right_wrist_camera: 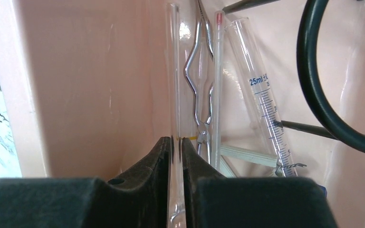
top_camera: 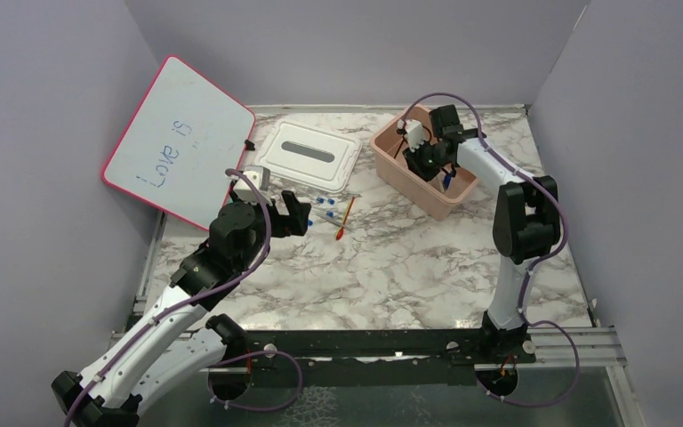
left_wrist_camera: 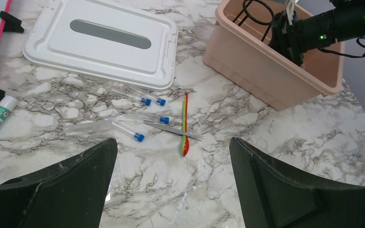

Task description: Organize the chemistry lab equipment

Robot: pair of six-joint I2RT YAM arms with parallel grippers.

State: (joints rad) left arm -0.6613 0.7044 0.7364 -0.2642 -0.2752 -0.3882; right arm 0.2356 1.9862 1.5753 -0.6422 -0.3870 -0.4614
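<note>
Right wrist: gripper seemingly pinches glass tube.

Top camera looks down — both wrist views share the pink bin.

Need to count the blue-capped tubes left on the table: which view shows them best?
Left wrist: four blue-capped tubes lie close and sharp beside the white lid. Top external shows only tiny blue specks; right wrist, inside the bin, shows none.

I read "Love is" handwritten in blue on the whiteboard, well left of the bin. Inside the bin, a graduated tube carries "25ml" above its scale marks.
</note>
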